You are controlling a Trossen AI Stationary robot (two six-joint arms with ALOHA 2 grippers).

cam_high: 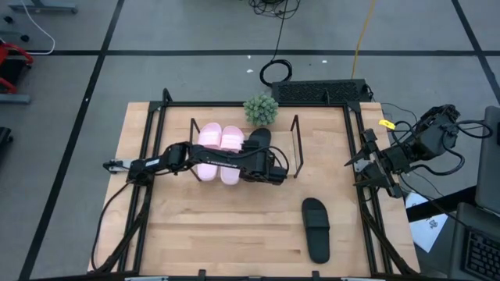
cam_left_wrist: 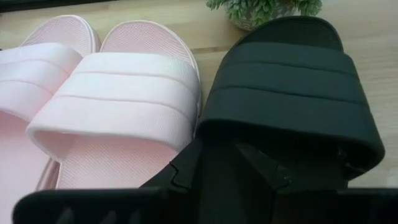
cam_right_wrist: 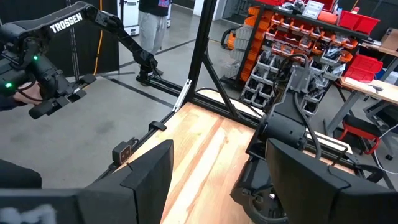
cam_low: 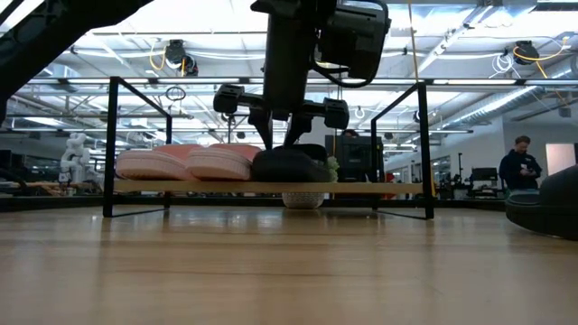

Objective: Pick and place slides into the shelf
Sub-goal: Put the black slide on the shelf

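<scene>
Two light pink slides (cam_high: 220, 148) lie side by side on the shelf (cam_high: 296, 144), soles on its wooden board (cam_low: 379, 187). A black slide (cam_high: 260, 139) lies next to them on the board, toe toward the far edge. My left gripper (cam_high: 269, 168) stands over its heel end, fingers part open. The second black slide (cam_high: 316, 229) lies flat on the tabletop near the right front. My right gripper (cam_right_wrist: 217, 186) waits open at the table's right edge (cam_high: 375, 168), touching nothing. My left gripper is over the black slide's heel end (cam_left_wrist: 249, 134), just behind the wide strap (cam_left_wrist: 292, 93). The fingers (cam_low: 269, 135) come down at it from above, slanting toward the far side. The slide lies flat with its sole on the shelf board (cam_low: 289, 167).
A small potted plant (cam_high: 261, 109) stands just behind the shelf. The black metal end frames (cam_low: 113, 144) (cam_low: 420, 144) stand on both sides of the board. Bare tabletop (cam_high: 219, 226) lies in front of the shelf. A person (cam_low: 522, 162) stands far off in the room.
</scene>
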